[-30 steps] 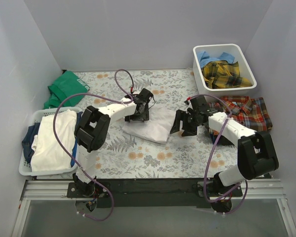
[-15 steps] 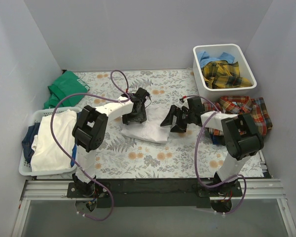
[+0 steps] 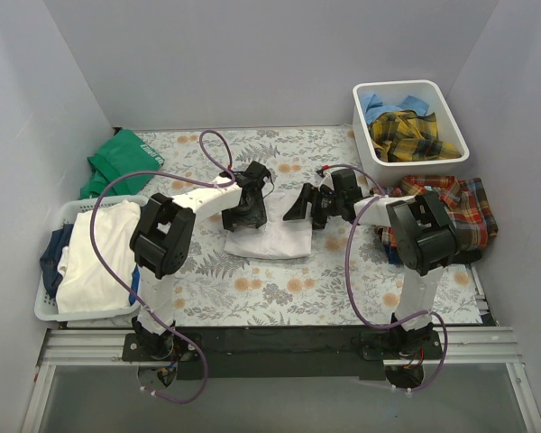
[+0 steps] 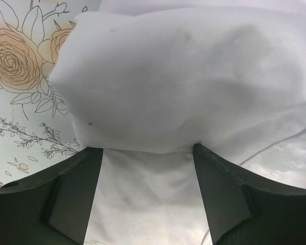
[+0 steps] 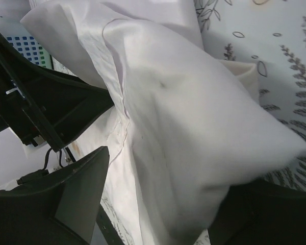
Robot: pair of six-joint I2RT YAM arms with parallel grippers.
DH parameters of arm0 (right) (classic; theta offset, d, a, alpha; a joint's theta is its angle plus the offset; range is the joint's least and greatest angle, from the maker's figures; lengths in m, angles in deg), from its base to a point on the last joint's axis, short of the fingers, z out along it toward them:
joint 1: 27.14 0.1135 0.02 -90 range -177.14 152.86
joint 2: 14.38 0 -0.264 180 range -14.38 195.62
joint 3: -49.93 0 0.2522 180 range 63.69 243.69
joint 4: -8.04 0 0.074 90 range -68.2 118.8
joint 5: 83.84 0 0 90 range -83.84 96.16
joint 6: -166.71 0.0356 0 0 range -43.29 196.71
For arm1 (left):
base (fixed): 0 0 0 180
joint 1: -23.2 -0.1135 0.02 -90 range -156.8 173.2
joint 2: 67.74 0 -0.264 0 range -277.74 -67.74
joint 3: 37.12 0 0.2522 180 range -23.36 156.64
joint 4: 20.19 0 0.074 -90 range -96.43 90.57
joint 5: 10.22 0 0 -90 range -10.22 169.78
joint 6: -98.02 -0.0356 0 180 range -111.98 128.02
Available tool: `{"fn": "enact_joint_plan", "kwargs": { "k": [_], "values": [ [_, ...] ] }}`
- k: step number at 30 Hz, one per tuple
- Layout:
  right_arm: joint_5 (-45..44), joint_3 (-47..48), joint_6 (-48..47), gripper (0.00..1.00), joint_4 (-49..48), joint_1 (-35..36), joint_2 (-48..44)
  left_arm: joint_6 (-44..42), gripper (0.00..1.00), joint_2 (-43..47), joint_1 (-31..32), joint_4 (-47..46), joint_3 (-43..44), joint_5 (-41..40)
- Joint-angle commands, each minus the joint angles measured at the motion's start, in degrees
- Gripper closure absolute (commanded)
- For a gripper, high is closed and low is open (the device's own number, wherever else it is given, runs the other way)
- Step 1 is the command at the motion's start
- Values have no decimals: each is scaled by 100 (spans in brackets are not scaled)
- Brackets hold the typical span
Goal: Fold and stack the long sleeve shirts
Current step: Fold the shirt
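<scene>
A white long sleeve shirt (image 3: 269,240) lies partly folded on the floral cover in the middle. My left gripper (image 3: 245,212) rests on its far left part. In the left wrist view it (image 4: 148,168) is open, fingers (image 4: 76,194) spread flat on white cloth with a puffed fold just beyond the tips. My right gripper (image 3: 307,206) is at the shirt's far right edge. It (image 5: 163,204) is open, and a thick fold of the white shirt (image 5: 194,132) bulges between its fingers. A red plaid shirt (image 3: 446,207) lies at the right.
A white bin (image 3: 451,149) at the back right holds a yellow plaid shirt (image 3: 410,135) and a light blue one (image 3: 379,104). A basket (image 3: 50,311) with white and dark clothes stands at the left. Green cloth (image 3: 122,158) lies behind it. Walls close in three sides.
My right arm swung left, away from the red plaid shirt, to the white shirt's right edge. The white shirt became narrower and more squared. My left gripper barely shifted.
</scene>
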Motion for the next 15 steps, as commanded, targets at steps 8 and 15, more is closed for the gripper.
{"fn": "enact_joint_plan", "kwargs": {
  "k": [8,15],
  "values": [
    [-616,66,-507,44,883,406,527,-57,29,-3,50,476,-16,319],
    [-863,-57,-621,47,1183,380,193,-65,29,24,50,467,-16,266]
  ]
}}
